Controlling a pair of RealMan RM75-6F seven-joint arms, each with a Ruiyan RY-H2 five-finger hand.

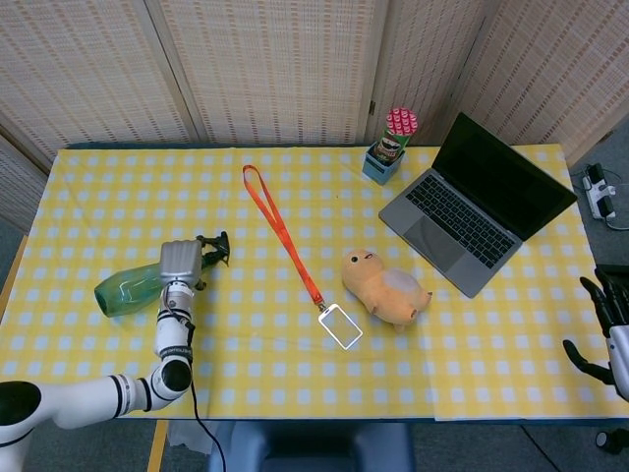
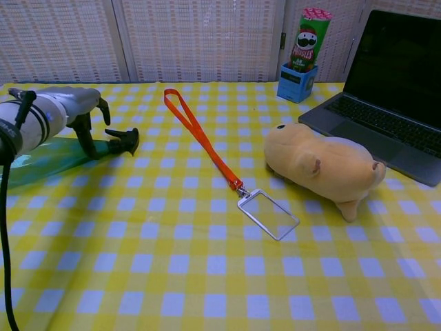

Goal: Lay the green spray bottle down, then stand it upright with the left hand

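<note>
A yellow-checked surface [image 1: 295, 374] stands before woven wall panels [image 1: 275, 69]. One green spray bottle [image 1: 133, 285] lies on its side, left of one laptop [image 1: 472, 202]. The left hand [image 1: 181, 264] rests over it, fingers [image 2: 88, 138] curled down around its neck. The right hand [image 1: 607, 329] hangs spread, holding nothing.

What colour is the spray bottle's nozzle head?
Black nozzle head on the green spray bottle; clearest in the chest view.

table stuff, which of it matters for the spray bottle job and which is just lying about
For the job: translucent green spray bottle lying on its side; silver left hand over its neck.

Lying about: red lanyard, tan plush toy, grey laptop, Pringles can.
</note>
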